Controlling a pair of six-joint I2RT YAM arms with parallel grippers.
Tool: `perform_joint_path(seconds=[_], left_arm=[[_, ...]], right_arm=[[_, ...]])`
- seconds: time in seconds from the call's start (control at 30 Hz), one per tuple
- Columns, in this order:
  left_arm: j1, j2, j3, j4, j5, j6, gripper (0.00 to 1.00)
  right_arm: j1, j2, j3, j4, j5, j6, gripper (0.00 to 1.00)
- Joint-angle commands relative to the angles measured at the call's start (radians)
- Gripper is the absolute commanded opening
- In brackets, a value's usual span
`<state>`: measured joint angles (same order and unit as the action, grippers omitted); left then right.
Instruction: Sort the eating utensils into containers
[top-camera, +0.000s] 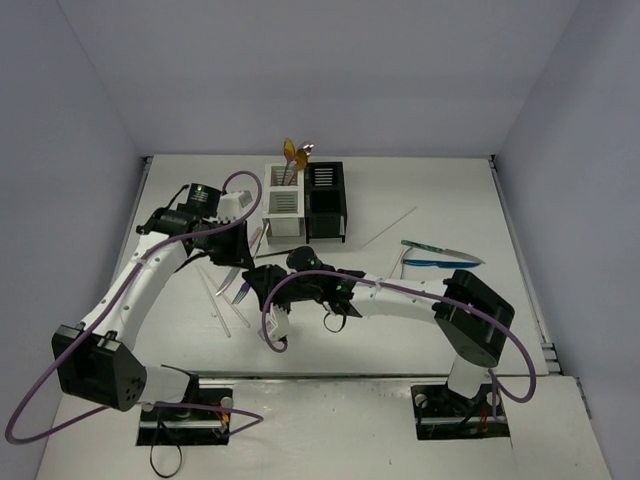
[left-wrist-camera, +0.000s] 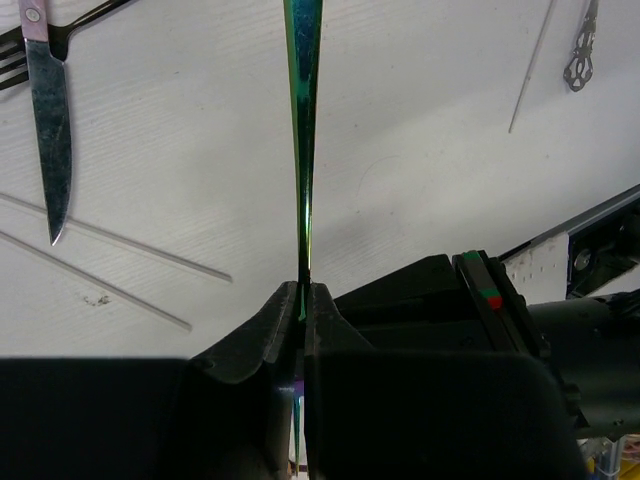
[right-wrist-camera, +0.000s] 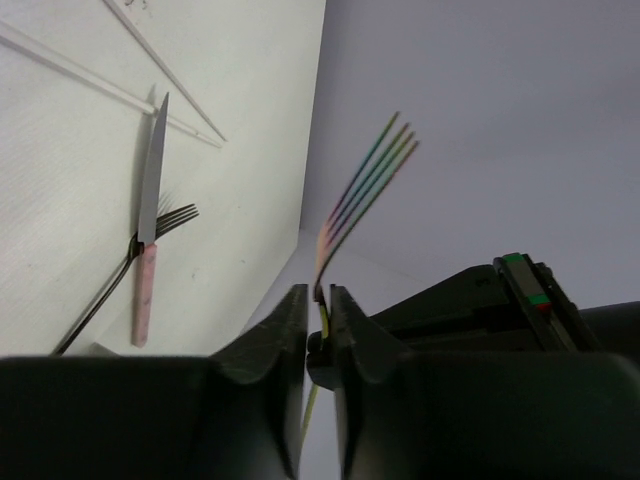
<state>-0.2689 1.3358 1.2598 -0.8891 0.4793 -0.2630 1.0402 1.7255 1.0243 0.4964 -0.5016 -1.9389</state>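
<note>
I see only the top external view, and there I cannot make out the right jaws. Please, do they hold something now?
Observer: Yes. In the right wrist view the right jaws are closed on a rainbow fork, its four tines pointing away from them.
Operator: And the left jaws?
Observer: They are shut on a thin iridescent green handle, seen edge-on in the left wrist view.
Operator: Which loose utensils lie near them?
Observer: A pink-handled knife lies flat, crossing a black fork.

rainbow fork, green-sheen utensil, wht caddy, blk caddy
</note>
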Motion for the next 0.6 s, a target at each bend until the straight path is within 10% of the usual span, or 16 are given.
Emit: perform_joint_path(seconds=[0.0,0.3,0.57], left_arm=[[-0.009,-0.049,0.01,0.005,-0.038,-0.005,0.03],[-0.007,-0.092,0.056,0.007,-0.143,-0.022,0.9],[0.044,-0.155,0.261,0.078,-0.298,-0.067,0.9]], right_arm=[[0.013,-0.016,0.054,0.066,0.04,0.009,0.03],[0.037,-0.098,-0.011,0.067,0.032,0.04,0.0],[0.052,-0.238,-0.074,0.135,0.09,0.341,0.0]])
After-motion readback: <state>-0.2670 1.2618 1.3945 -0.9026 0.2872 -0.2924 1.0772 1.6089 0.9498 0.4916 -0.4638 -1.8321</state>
